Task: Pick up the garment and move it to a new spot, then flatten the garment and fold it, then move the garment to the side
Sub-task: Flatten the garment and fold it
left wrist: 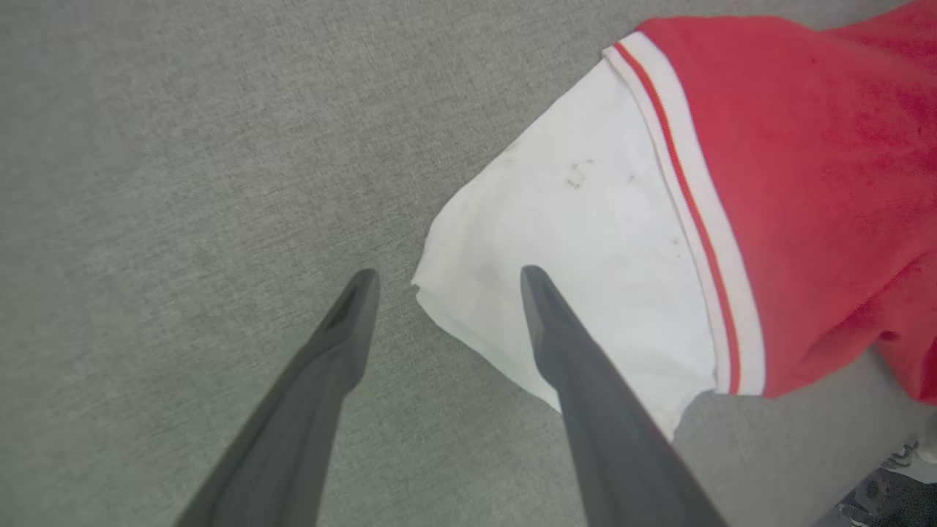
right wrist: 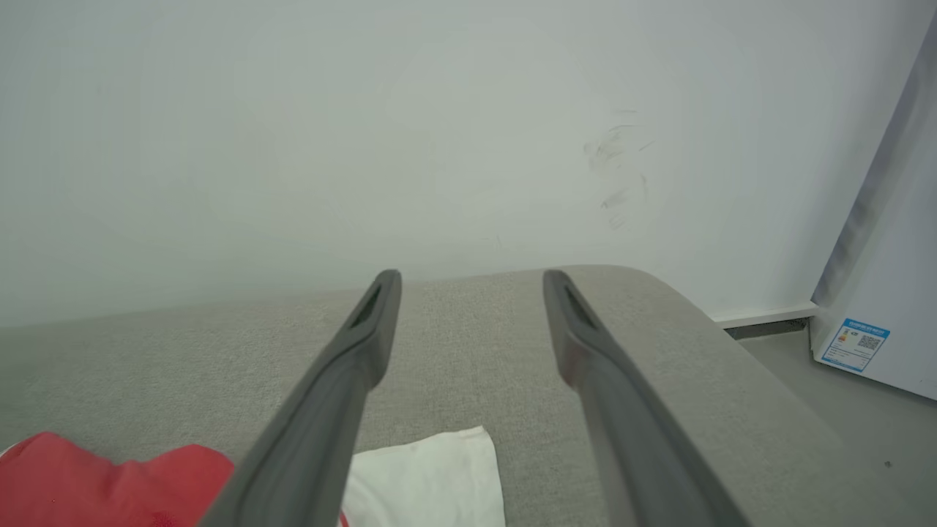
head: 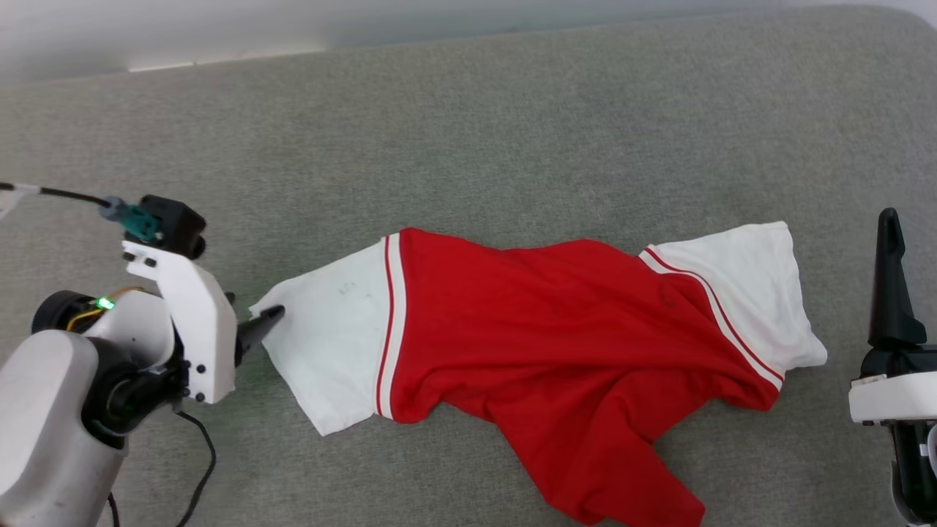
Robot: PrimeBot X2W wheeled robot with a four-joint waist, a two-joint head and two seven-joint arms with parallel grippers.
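On grey cushion [head: 512, 110], garment [head: 542, 322] lies rumpled.

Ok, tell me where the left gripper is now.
Head view, lower left: the left gripper, open, points at the outer corner of the white sleeve of the red jersey, on the grey cushion.

Red shirt [head: 556, 322] with white short sleeves, red-and-white striped trim at each sleeve seam, lying crumpled and twisted, sleeves spread out left and right, red body bunched between, one red end trailing toward the near edge (faint marks on left sleeve)
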